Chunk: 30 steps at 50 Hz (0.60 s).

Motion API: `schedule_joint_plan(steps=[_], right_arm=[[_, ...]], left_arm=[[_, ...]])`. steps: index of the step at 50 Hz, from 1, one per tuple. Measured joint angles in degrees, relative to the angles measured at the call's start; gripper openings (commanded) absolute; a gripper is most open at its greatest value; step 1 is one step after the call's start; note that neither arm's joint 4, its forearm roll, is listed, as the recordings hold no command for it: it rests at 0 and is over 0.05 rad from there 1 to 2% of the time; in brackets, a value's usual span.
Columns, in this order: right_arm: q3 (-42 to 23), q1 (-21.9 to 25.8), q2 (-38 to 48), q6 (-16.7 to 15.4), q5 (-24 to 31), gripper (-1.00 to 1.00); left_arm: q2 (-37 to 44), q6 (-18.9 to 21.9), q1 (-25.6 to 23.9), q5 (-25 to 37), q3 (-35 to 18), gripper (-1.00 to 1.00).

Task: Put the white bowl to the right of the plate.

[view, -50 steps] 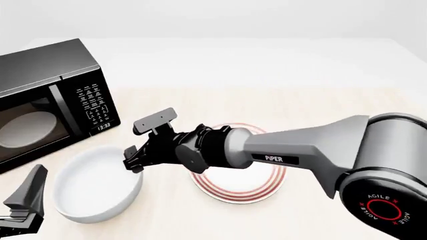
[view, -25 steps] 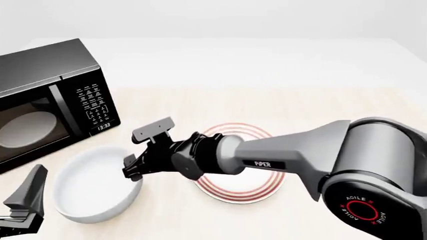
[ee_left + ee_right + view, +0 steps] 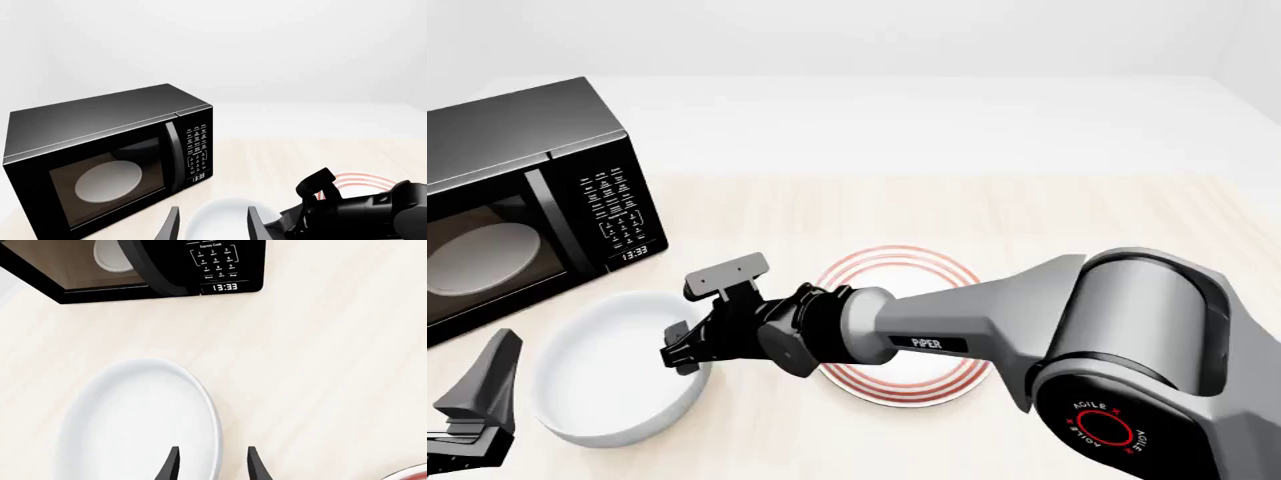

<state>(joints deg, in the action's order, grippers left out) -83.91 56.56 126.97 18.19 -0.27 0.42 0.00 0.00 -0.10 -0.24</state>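
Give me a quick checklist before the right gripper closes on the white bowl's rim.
1. Right gripper open: ok.
2. Fingers straddle the white bowl rim, one inside, one outside, per right wrist view: ok.
3. Fingers low enough on the rim: cannot tell.
4. Bowl still left of the plate, not yet moved: ok.
5. Table right of the plate hidden by the right arm: cannot tell.
6. Left gripper away from the bowl: ok.

Bowl and plate, lower half of my front view
My white bowl (image 3: 614, 385) sits upright lower left; the red-ringed plate (image 3: 941, 270) lies flat at lower centre
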Motion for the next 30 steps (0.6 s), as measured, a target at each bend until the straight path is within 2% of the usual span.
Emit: schedule_joint_plan(steps=[3,4,21,30], right_arm=[[0.0,0.0,0.1,0.2,-0.2,1.00],[0.0,0.1,0.1,0.2,-0.3,-1.00],[1.7,-0.1,-0.9,-0.5,-0.3,-1.00],[4.0,-0.9,-5.5,-2.5,0.9,-1.00]], left_arm=[[0.0,0.0,0.0,0.0,0.0,1.00],[0.0,0.0,0.0,0.0,0.0,1.00],[0.0,0.0,0.0,0.0,0.0,1.00],[0.0,0.0,0.0,0.0,0.0,1.00]])
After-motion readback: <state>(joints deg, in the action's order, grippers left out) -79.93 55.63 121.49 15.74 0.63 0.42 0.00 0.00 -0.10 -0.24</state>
